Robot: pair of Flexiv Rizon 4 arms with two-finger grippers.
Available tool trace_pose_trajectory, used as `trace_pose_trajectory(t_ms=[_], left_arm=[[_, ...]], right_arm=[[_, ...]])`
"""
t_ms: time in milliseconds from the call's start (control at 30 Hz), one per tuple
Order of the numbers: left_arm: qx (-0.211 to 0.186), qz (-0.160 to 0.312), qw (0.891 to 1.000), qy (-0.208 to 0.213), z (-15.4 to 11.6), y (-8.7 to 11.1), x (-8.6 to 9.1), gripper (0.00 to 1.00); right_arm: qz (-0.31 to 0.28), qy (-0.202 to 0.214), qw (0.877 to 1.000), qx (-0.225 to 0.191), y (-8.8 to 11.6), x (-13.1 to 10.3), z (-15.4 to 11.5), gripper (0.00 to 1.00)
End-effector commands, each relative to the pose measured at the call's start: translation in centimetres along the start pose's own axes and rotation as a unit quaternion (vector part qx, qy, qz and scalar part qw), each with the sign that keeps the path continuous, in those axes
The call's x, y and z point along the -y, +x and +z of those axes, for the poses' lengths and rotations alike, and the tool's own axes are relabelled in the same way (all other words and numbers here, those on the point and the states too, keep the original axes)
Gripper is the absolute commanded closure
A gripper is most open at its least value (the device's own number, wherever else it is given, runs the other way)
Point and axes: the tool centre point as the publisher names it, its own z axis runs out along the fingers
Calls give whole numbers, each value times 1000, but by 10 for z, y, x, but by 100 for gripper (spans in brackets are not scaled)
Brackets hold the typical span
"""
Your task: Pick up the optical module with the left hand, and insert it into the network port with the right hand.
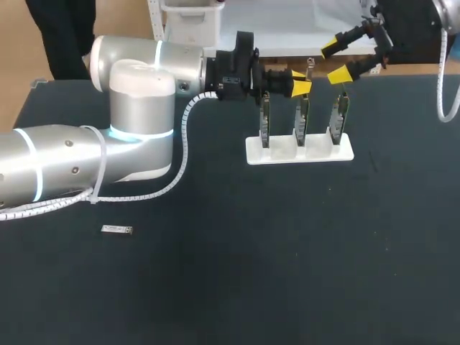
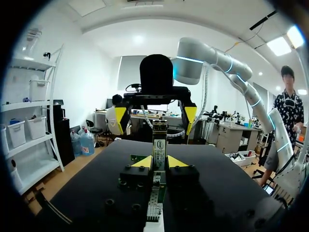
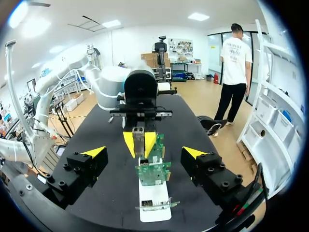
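Head view, left claw: my left gripper (image 1: 302, 85) hangs over the white stand (image 1: 280, 154). Its fingers are close together on a slim grey piece that rises above the tips. I judge this piece to be the optical module (image 1: 310, 69).
Head view, right claw: my right gripper (image 1: 338, 61) sits just beyond the left one, fingers spread wide and holding nothing.
Head view, ports: three network cards (image 1: 302, 118) stand upright in the stand, below both claws. I take the ports to be in their metal tops.
Head view, stray: a small silver piece (image 1: 116, 230), perhaps another module, lies on the table (image 1: 287, 273), well apart from everything else.
Left wrist view, grip: both yellow tips press the optical module (image 2: 159, 142) from either side. It stands upright, most of it above the tips. The right gripper (image 2: 155, 116) faces me, spread wide.
Right wrist view, gap: the optical module (image 3: 139, 135) is ahead of my spread fingers, not yet between them. A card stands closer, under the line of approach.
Risk, handover: if the right fingers close off-centre, or the left lets go early, I expect the module to tilt or drop among the cards.
Risk, clearance: a low approach could knock a card's top edge.
Risk, insertion: a crooked grip would likely jam at the port.
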Motion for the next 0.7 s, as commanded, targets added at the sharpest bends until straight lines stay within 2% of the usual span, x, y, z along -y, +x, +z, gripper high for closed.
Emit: trace_pose_trajectory(t_ms=[33, 367, 700], left_arm=[[0, 0, 1000, 2, 1, 1, -2, 100], [0, 0, 1000, 2, 1, 1, -2, 100], [0, 0, 1000, 2, 1, 1, -2, 100]], right_arm=[[-7, 4, 1000, 0, -7, -3, 8, 0], [-13, -4, 1000, -2, -20, -7, 23, 0], [-19, 0, 1000, -6, -25, -10, 27, 0]])
